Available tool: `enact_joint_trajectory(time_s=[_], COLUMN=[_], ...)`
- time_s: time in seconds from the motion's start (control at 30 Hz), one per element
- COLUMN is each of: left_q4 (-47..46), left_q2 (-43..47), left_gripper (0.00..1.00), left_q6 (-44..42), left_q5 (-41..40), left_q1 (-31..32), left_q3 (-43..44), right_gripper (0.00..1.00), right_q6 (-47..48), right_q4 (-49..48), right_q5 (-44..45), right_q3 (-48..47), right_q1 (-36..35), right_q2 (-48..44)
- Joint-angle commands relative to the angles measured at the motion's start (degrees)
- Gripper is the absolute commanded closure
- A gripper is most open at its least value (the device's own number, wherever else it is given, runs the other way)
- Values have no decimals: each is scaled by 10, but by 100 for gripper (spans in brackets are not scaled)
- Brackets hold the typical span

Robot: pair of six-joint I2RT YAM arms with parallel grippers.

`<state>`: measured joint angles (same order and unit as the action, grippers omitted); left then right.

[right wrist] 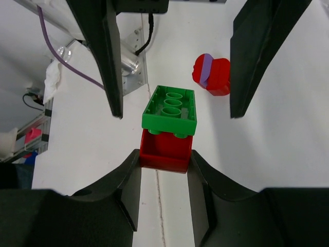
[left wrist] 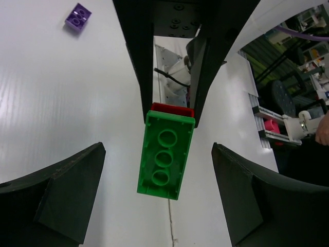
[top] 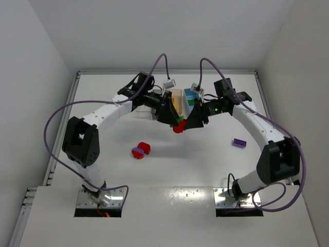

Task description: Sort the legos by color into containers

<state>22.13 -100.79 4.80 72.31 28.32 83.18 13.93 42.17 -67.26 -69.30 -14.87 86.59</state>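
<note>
Legos: green brick stuck on red brick; R gripper clamps red, L gripper jaws wide flanking green, prob. to pull stack apart for sorting.

Grn lego atop red lego, purple lego apart

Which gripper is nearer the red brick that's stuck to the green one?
Right. The right gripper is shut on the red brick itself. The left gripper faces it, jaws open either side of the green brick, touching neither brick.
</note>
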Motion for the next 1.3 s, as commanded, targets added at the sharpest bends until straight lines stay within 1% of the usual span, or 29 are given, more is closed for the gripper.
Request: enact_joint_trajectory(time_s=[0.0, 0.03, 0.1, 0.13, 0.17, 0.2, 0.3, 0.37, 0.4, 0.5, 0.57, 0.7, 0.8, 0.9, 0.93, 0.97, 1.0, 1.03, 1.07, 1.1, 1.13, 1.17, 1.23, 1.27], left_q4=[-11, -11, -11, -11, -11, -11, -11, -11, -11, -11, -11, -11, -11, -11, -11, -11, -16, -30, -30, -37, -42, -48, -60, -66], left_q2=[-1, -1, -1, -1, -1, -1, -6, -6, -6, -12, -18, -50, -70, -98, -104, -119, -128, -142, -175, -175, -214, -235, -272, -305], left_gripper=[9, 9, 17, 24, 37, 43, 56, 60, 64, 69, 69, 69, 69, 69, 69, 69, 69, 69, 69, 69, 69, 69, 69, 69], left_q6=[-7, -7, -7, -12, -12, -12, -12, -12, -12, -12, -7, 14, 20, 20, 14, 7, 7, 7, 14, 21, 28, 44, 62, 76], left_q5=[38, 38, 38, 32, 26, 26, 26, 26, 26, 32, 32, 50, 50, -28, -68, -148, -188, -225, -280, -297, -306, -313, -329, -335], left_q1=[10, 10, 10, 10, 10, 10, 10, 10, 3, -12, -21, -43, -43, -30, -12, -2, 9, 29, 36, 41, 41, 47, 47, 53], left_q3=[12, 12, 12, 12, 12, 12, 12, 12, 18, 24, 40, 95, 135, 162, 180, 189, 196, 218, 234, 252, 269, 309, 346, 376], right_gripper=[99, 99, 99, 99, 99, 99, 99, 99, 100, 100, 100, 100, 100, 100, 100, 100, 100, 100, 100, 100, 100, 100, 100, 100], right_q6=[24, 24, 24, 24, 24, 24, 42, 69, 79, 119, 145, 166, 178, 178, 169, 160, 146, 111, 95, 84, 66, 59, 52, 43], right_q4=[-13, -13, -13, -13, -13, -13, -1, 19, 26, 56, 73, 85, 92, 92, 92, 81, 61, 49, 32, 32, 27, 19, 13, 13], right_q5=[-11, -11, -11, -11, -11, -11, -5, 2, 8, 25, 40, 60, 75, 87, 93, 93, 99, 99, 99, 99, 99, 99, 99, 105], right_q3=[-28, -33, -33, -33, -33, -33, -21, -5, 7, 36, 53, 92, 105, 111, 111, 104, 104, 104, 99, 99, 92, 92, 87, 87], right_q1=[-5, -5, -5, -5, -5, -5, -5, -5, -5, -5, -5, 6, 6, 24, 30, 44, 51, 60, 76, 83, 89, 95, 107, 115], right_q2=[5, 5, 5, 5, 5, 5, 5, -9, -9, -32, -37, -63, -76, -89, -89, -89, -89, -89, -94, -94, -94, -94, -99, -99])
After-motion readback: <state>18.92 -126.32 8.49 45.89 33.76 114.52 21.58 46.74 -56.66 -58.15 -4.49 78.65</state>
